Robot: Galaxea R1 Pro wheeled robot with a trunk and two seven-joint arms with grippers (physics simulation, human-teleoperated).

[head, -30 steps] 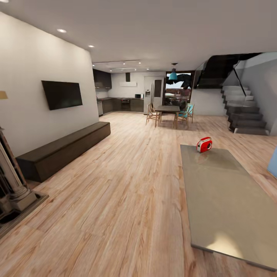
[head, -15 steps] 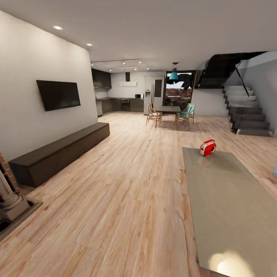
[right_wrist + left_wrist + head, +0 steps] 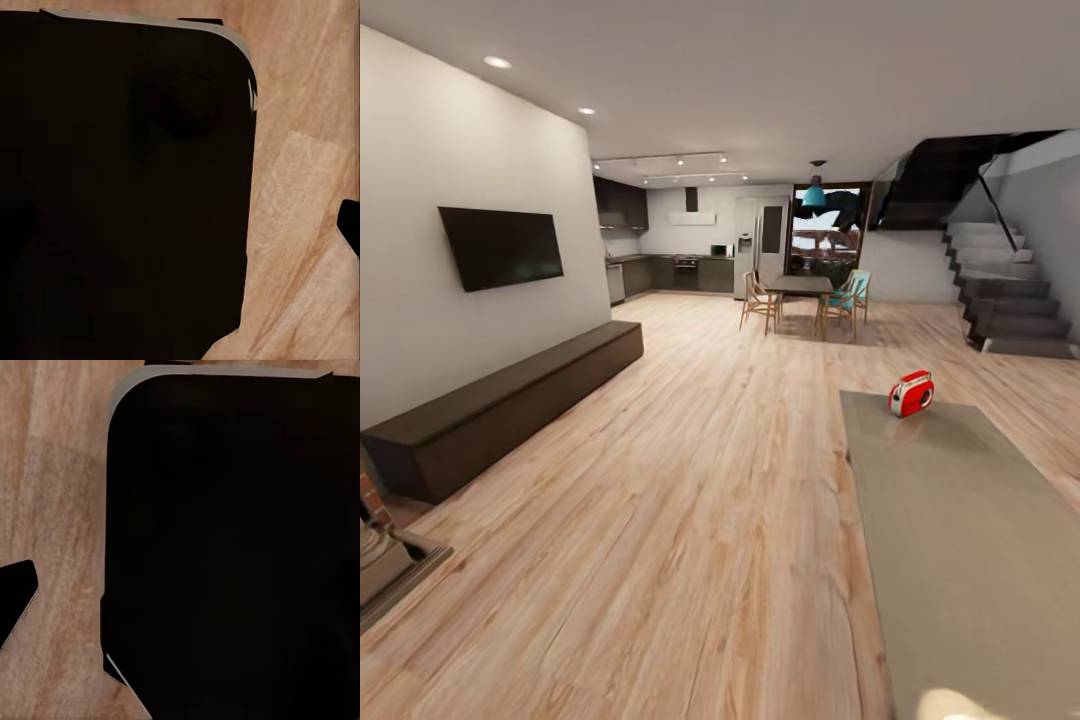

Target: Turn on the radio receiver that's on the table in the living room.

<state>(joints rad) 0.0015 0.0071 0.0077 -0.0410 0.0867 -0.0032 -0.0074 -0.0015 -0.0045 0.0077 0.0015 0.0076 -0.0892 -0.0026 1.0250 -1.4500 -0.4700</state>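
The small red radio receiver [image 3: 911,393] stands upright on the far end of the long low table [image 3: 960,540], whose glossy grey-brown top runs along the right of the head view. The living room's light wood plank floor [image 3: 690,480] lies between me and the radio. In the left wrist view a dark fingertip [image 3: 15,596] shows at the frame's edge over the floor, beside my own black base [image 3: 232,547]. The right wrist view has a similar dark fingertip [image 3: 351,229] beside the same black body [image 3: 120,187]. How the jaws stand cannot be made out.
A long dark bench [image 3: 510,400] runs under a wall TV [image 3: 500,246] on the left. A fireplace corner [image 3: 385,560] sits at the near left. Farther back are a dining table with chairs [image 3: 800,298], a kitchen and a dark staircase [image 3: 1010,300].
The whole head view has shifted: the camera has moved forward, so the bench and fireplace slid left and the table's near end dropped out of frame. The radio stays put.
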